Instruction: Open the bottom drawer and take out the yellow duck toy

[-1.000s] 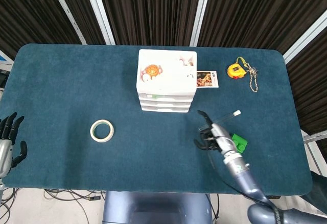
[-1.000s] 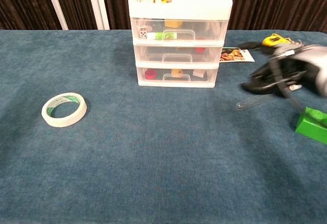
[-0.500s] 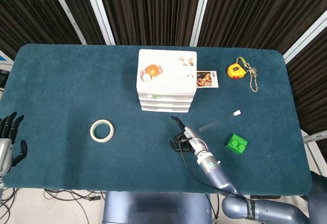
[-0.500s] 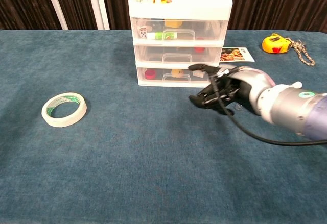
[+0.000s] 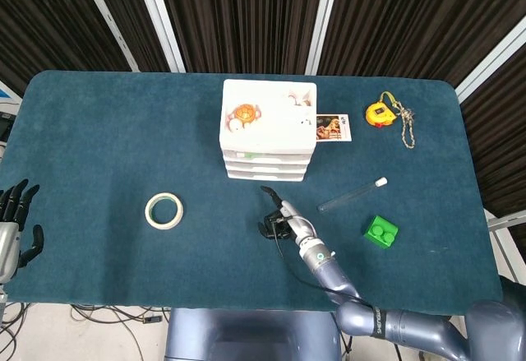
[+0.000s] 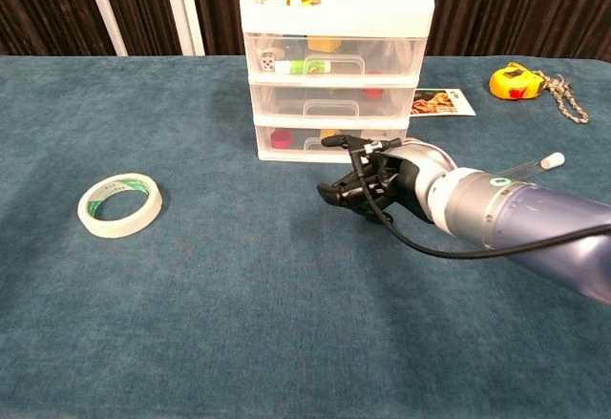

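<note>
A white three-drawer unit (image 5: 268,143) (image 6: 334,66) stands at the table's middle back, all drawers closed. Through the clear front of the bottom drawer (image 6: 296,144) I see the yellow duck toy (image 6: 328,134) beside a red item. My right hand (image 6: 377,180) (image 5: 278,213) hovers just in front of that drawer, one finger stretched toward its handle and partly covering the duck, the other fingers half curled, nothing held. Whether the finger touches the handle is unclear. My left hand (image 5: 16,221) hangs off the table's left edge, fingers spread and empty.
A tape roll (image 5: 163,210) (image 6: 119,204) lies to the left. A test tube (image 5: 352,195), a green block (image 5: 381,231), a yellow tape measure (image 5: 380,114) (image 6: 513,81) and a picture card (image 5: 332,127) lie to the right. An orange turtle picture is printed on the unit's top.
My right hand has swept left from beside the green block to the front of the bottom drawer. The left hand has stayed put.
</note>
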Robot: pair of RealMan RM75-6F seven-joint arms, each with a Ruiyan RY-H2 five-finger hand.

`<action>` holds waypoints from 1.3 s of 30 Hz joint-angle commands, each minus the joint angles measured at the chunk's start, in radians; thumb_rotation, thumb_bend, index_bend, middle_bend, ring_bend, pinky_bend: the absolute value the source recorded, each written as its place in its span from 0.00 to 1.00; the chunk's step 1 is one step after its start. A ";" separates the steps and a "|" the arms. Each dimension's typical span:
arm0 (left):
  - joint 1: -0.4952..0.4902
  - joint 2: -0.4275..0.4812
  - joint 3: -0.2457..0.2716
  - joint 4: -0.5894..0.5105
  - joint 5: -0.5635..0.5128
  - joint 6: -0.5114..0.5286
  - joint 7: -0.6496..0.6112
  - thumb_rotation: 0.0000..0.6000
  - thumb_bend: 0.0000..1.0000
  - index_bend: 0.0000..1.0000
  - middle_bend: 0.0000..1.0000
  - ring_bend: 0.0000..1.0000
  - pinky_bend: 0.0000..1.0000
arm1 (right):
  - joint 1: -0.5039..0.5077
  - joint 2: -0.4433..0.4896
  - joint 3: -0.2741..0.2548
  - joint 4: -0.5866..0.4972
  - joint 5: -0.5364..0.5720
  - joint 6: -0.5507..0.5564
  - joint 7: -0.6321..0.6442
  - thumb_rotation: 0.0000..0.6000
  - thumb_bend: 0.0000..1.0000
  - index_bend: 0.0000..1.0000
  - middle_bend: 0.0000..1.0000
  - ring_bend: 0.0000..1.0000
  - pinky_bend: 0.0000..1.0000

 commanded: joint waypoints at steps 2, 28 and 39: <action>-0.002 0.003 -0.002 0.000 -0.006 -0.005 -0.006 1.00 0.61 0.06 0.00 0.00 0.00 | 0.024 -0.036 0.014 0.061 0.011 -0.020 0.010 1.00 0.53 0.00 0.81 0.83 0.92; -0.003 -0.001 -0.009 0.005 -0.009 0.003 0.001 1.00 0.61 0.06 0.00 0.00 0.00 | 0.115 -0.148 0.074 0.309 0.048 -0.142 0.055 1.00 0.56 0.00 0.88 0.86 0.92; -0.002 -0.001 -0.009 0.007 -0.010 0.004 -0.002 1.00 0.61 0.06 0.00 0.00 0.00 | 0.125 -0.164 0.087 0.326 0.070 -0.136 0.047 1.00 0.58 0.00 0.88 0.86 0.92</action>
